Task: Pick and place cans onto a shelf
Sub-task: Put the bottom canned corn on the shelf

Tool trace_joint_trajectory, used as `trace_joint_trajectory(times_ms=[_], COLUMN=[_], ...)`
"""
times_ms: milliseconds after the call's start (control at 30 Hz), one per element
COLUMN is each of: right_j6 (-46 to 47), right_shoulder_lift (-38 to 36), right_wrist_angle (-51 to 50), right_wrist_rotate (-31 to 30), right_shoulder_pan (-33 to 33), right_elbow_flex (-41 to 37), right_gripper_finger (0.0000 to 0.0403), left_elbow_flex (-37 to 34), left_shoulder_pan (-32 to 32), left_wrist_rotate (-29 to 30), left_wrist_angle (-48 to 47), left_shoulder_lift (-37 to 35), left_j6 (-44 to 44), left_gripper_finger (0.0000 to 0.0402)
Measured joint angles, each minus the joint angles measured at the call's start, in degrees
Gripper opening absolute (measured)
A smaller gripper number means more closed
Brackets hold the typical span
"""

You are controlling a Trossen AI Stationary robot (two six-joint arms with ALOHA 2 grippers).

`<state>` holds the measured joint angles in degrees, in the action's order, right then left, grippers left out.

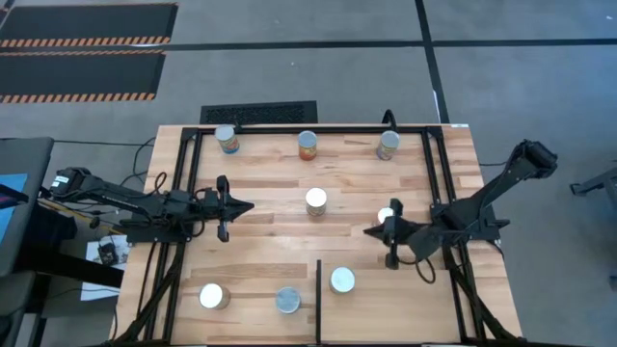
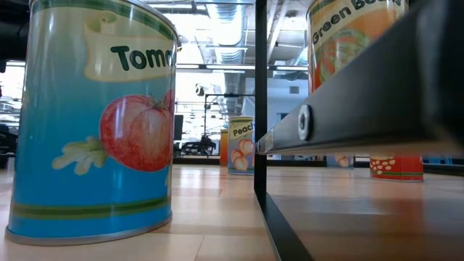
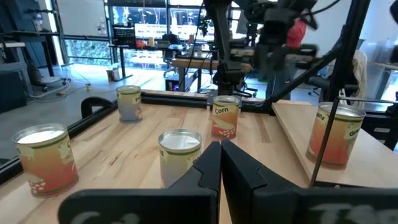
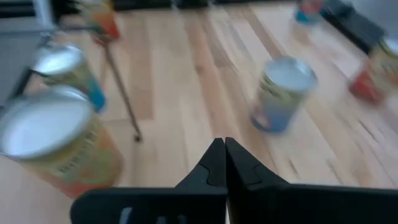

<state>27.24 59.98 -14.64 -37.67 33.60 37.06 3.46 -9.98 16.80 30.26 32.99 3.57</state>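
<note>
Eight cans stand upright on the butcher-block table. Three are along the far edge (image 1: 226, 140), (image 1: 308, 145), (image 1: 388, 145), and one is in the middle (image 1: 316, 200). A corn can (image 1: 386, 214) is partly hidden by my right arm. Two stand near the front edge left of the thin black divider bar (image 1: 318, 289): (image 1: 211, 296) and the tomato can (image 1: 287, 301). A green-beans can (image 1: 342, 280) stands on the shelf section right of the bar. My left gripper (image 1: 249, 206) is shut and empty, left of the middle can. My right gripper (image 1: 369, 231) is shut and empty, beside the corn can.
Black frame tubing (image 1: 429, 193) runs along the table's left, right and far sides. In the low view the tomato can (image 2: 94, 123) and the divider bar (image 2: 259, 109) stand close in front. The middle can stands between the two grippers (image 1: 289, 236).
</note>
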Motion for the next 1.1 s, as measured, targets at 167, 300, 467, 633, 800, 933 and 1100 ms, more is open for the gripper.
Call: trace_joint_trajectory(times_ms=[167, 300, 467, 633, 800, 933, 1100], right_j6=[15.0, 24.2, 25.9, 22.5, 18.0, 14.5, 13.0], right_shoulder_lift=[-2.5, -2.6, 0.2, 7.3, 14.7, 18.8, 21.1], right_wrist_angle=[-18.6, -29.1, -31.6, -36.8, -43.5, -46.4, -47.0], right_wrist_rotate=[1.5, 5.5, 9.9, 13.0, 12.4, 12.8, 14.0], right_shoulder_pan=[-1.4, -2.1, -4.0, -6.7, -7.5, -7.5, -8.2], right_elbow_flex=[0.9, 3.8, 5.2, 7.0, 11.7, 13.8, 14.9], right_gripper_finger=[0.0014, 0.0048, 0.0109, 0.0164, 0.0176, 0.0157, 0.0112], left_elbow_flex=[0.0, 0.0, 0.0, 0.0, 0.0, 0.0, 0.0], left_shoulder_pan=[0.0, 0.0, 0.0, 0.0, 0.0, 0.0, 0.0], left_wrist_rotate=[0.0, 0.0, 0.1, 0.4, 0.6, 0.5, 0.5], left_wrist_angle=[-0.7, -1.4, -1.4, -1.4, -1.4, -1.4, -1.9], left_shoulder_lift=[0.0, 0.0, 0.0, 0.0, 0.0, 0.0, 0.0], left_j6=[0.1, 0.1, 0.1, 0.1, 0.1, 0.1, 0.1], left_gripper_finger=[0.0000, 0.0000, 0.0000, 0.0000, 0.0000, 0.0000, 0.0000])
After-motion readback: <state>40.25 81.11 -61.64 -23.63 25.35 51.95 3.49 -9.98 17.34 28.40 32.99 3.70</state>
